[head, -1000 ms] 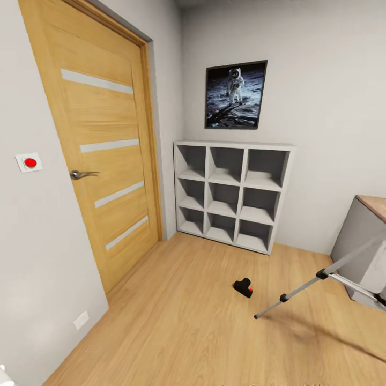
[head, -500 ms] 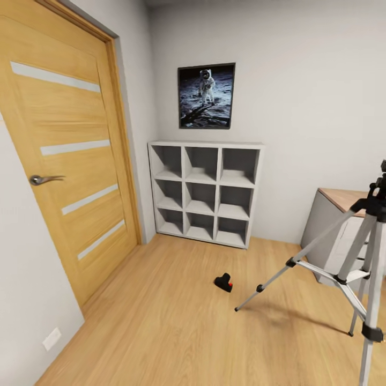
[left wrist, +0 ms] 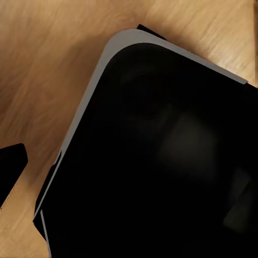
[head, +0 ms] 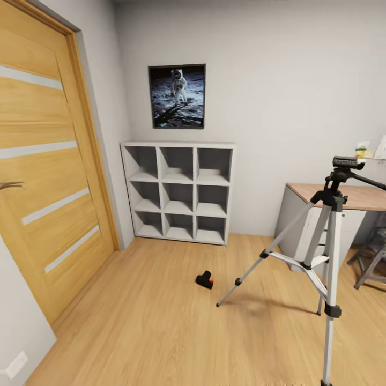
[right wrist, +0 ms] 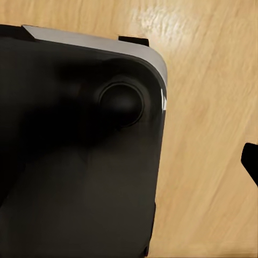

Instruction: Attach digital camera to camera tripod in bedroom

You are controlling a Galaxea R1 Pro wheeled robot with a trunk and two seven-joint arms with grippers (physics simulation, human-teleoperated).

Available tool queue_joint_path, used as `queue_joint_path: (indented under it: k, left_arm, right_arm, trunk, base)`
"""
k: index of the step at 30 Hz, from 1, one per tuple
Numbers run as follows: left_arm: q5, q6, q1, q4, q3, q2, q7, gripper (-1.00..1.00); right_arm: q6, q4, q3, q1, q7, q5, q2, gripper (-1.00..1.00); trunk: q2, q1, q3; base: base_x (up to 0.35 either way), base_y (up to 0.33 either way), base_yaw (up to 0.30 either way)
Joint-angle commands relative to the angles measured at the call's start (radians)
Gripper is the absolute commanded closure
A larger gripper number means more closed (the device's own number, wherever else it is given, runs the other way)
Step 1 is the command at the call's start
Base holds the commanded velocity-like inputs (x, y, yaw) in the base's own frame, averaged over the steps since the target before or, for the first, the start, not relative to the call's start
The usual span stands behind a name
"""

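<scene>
**Q:** Grippers, state of each?

**A:** Cannot be told. Left wrist view: a large black body with a grey rim [left wrist: 161, 161] lies over wood floor, and a dark sliver [left wrist: 11, 174] at the frame's edge may be a fingertip of the left gripper. Right wrist view: a like black body [right wrist: 70, 161], with a dark sliver [right wrist: 250, 161] that is perhaps a fingertip of the right gripper. Whether the jaws are spread or pressed together is not legible in either.

**Q:** Location of the task's things?

**A:** Head view. The digital camera [head: 204, 280], small and black with a red mark on its upper face, lies on the light wood floor [head: 150, 332]. It sits just beside the foot of the nearest leg of the camera tripod [head: 328, 252], apart from it and not mounted. The tripod stands upright on silver legs, and its black head [head: 346, 163] carries a pan handle running toward the right.

**Q:** Surroundings, working outward?

**A:** Behind the camera, against the pale wall, is a grey nine-cell shelf unit [head: 179, 190]. Above the unit hangs a framed astronaut picture [head: 177, 96]. At left is a wooden door [head: 48, 177] with pale horizontal stripes. Behind the tripod is a wood-topped desk [head: 308, 194], with small items on the wall above it too blurred to identify. Metal stool legs [head: 370, 265] show at far right.
</scene>
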Motion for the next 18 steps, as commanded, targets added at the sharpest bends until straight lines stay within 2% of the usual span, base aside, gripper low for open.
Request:
queue_joint_path:
  k: [1,12,18]
  left_arm:
    - [0.002,-0.001,0.001,-0.002,0.001,0.000,0.001,-1.00]
    - [0.002,-0.001,0.001,-0.002,0.001,0.000,0.001,-1.00]
    - [0.000,0.000,0.001,-0.002,-0.001,0.000,0.001,-1.00]
  right_arm:
    - [-0.001,-0.001,0.000,0.000,-0.003,0.009,0.000,-1.00]
    - [-0.002,-0.001,0.000,0.000,-0.002,0.009,0.000,-1.00]
    - [-0.002,-0.001,0.001,0.000,-0.002,0.010,0.000,-1.00]
  trunk:
    - [0.000,0.000,-0.001]
    - [0.000,0.000,-0.001]
    - [0.000,0.000,-0.001]
  base:
    - [0.000,0.000,-0.286]
    - [0.000,0.000,-0.287]
    - [0.037,0.000,-0.140]
